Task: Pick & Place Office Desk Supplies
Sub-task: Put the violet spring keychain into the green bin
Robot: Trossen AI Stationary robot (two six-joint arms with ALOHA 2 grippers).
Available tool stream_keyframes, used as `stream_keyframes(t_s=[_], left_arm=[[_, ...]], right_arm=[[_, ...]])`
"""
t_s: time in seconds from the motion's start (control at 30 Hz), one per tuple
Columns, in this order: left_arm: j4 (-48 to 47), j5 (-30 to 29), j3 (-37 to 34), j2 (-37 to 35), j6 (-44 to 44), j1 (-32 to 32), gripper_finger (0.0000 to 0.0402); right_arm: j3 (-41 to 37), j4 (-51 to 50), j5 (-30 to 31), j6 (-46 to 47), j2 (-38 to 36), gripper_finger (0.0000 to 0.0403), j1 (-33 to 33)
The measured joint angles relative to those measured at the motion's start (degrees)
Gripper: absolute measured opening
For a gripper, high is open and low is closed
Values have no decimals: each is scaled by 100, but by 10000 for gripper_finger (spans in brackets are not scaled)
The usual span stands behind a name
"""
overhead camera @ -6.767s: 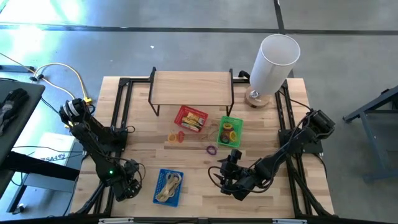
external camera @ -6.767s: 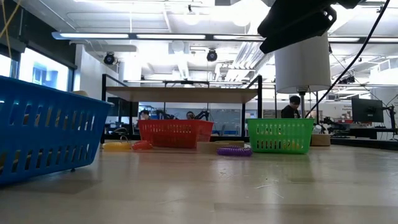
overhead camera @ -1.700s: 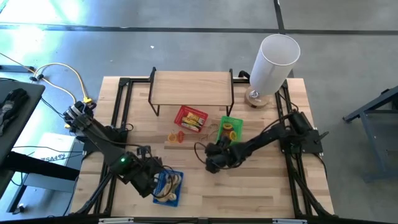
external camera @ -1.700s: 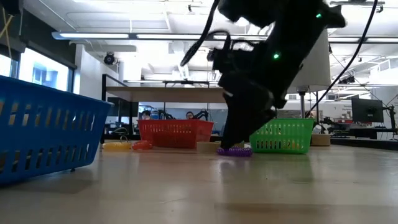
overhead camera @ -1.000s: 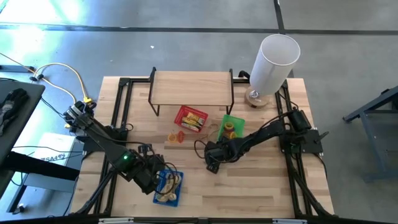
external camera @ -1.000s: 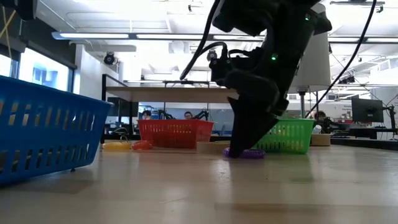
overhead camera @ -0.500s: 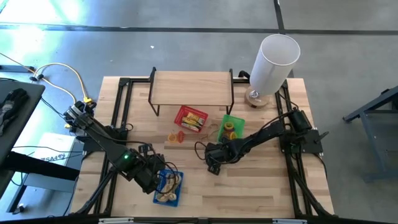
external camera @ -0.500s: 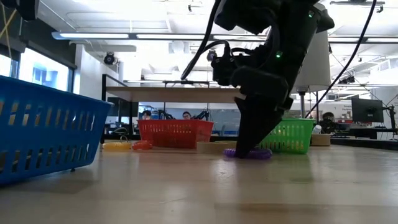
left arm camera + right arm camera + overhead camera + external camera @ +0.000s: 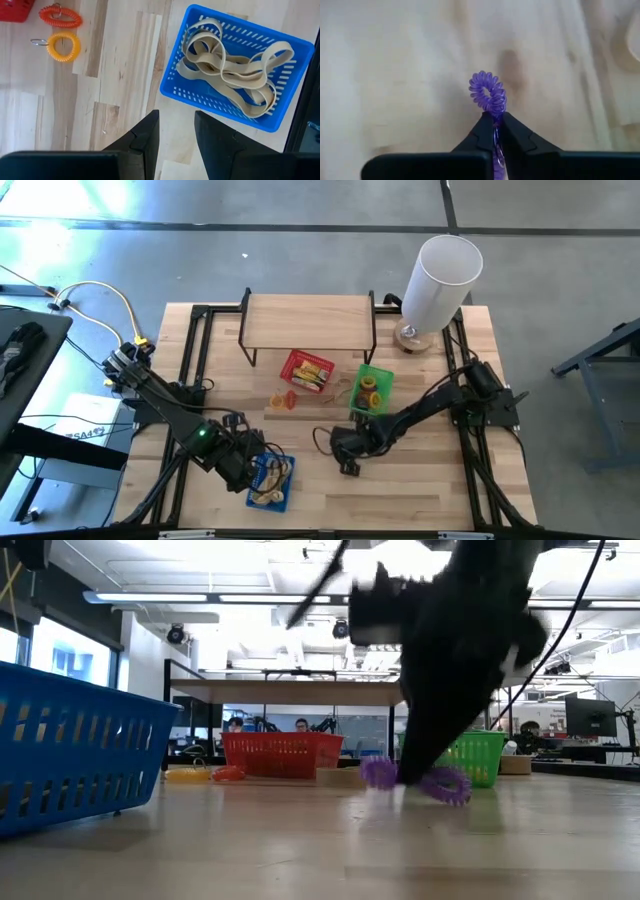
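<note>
I find the right gripper [image 9: 495, 125] low over the wooden bench [image 9: 420, 490], just in front of the green plastic basket [image 9: 370, 390]; its jaws are clenched on a purple coiled plastic loop [image 9: 488, 93], which sticks out past the fingertips. In the low view the loop hangs just above the bench surface. The left gripper [image 9: 174, 125] hovers beside the blue plastic basket [image 9: 235, 107] of pale tan rubber bands [image 9: 230, 70]; its jaws stand partly apart, grasping nothing. An orange coiled loop [image 9: 60, 16] and a yellow coiled loop [image 9: 63, 46] lie on the bench near the red plastic basket [image 9: 307, 370].
</note>
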Motion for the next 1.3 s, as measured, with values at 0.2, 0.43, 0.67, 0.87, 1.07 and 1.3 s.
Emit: stream_keyframes(t_s=[0.2, 0.43, 0.67, 0.87, 1.07, 1.3], left_arm=[[0, 5, 0, 0, 241, 15, 116], [-4, 76, 0, 0, 859, 15, 116], [-54, 81, 0, -9, 1621, 15, 116], [-155, 49, 0, -272, 1970, 93, 116], [-400, -226, 0, -729, 1966, 287, 116], [-511, -454, 0, -1123, 2409, 708, 116]], right_arm=[[862, -1009, 316, -13, -4, 5, 352], [2186, -3591, 1143, 691, -16, 4, 571], [2639, -5114, 1587, 1221, -352, 4, 194], [2417, -5214, 1699, 1025, -760, 4, -491], [1712, -4938, 1500, 793, -852, 4, -1036], [835, -3626, 808, -108, -851, 4, -1601]])
